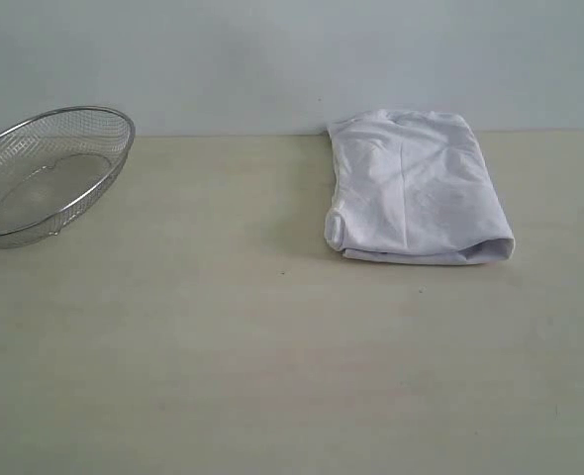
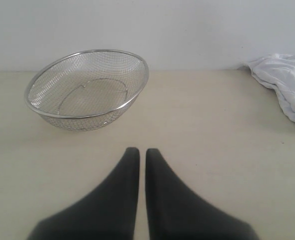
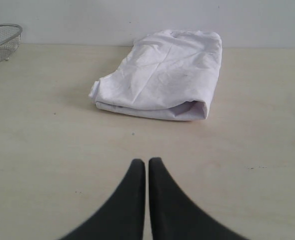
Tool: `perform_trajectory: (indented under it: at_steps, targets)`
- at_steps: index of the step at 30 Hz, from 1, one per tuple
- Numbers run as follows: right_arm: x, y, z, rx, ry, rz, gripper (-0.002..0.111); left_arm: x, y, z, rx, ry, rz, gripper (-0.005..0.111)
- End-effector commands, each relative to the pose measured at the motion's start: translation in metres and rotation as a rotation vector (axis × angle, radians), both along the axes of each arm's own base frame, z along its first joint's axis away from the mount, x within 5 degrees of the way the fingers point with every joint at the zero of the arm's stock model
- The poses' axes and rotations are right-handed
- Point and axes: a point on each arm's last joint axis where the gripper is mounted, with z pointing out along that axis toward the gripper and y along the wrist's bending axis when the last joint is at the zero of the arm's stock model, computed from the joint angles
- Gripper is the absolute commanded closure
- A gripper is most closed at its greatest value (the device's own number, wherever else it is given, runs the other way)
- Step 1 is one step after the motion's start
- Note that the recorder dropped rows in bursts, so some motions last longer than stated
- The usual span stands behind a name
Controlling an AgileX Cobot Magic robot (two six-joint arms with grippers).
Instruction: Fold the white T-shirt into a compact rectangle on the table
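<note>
The white T-shirt (image 1: 416,188) lies folded into a thick rectangle at the back right of the beige table (image 1: 223,356), with no lettering or tag showing. It also appears in the right wrist view as a white T-shirt (image 3: 162,75), well beyond my right gripper (image 3: 147,162), which is shut with nothing in it. Only a crumpled edge of the white T-shirt (image 2: 287,82) shows in the left wrist view. My left gripper (image 2: 142,151) is shut and holds nothing, above bare table (image 2: 212,140). Neither gripper appears in the exterior view.
A silver wire-mesh basket (image 1: 45,173) sits tilted at the back left, and the same basket (image 2: 87,90) stands beyond the left gripper. Its rim (image 3: 2,35) shows in the right wrist view. A pale wall (image 1: 272,59) backs the table.
</note>
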Motion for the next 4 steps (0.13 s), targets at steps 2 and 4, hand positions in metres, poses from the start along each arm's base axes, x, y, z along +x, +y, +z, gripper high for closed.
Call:
perform_trajectory:
  at_steps: [2,4]
  targets:
    - [-0.0001,-0.0006,0.0012,-0.003,-0.013,-0.009,0.108,-0.0002,0.0001,-0.0011,0.003,0.0,0.001,0.102]
    - [-0.0001,-0.0006,0.0012,-0.003,-0.013,-0.009,0.108,-0.0002,0.0001,-0.0011,0.003,0.0,0.001,0.102]
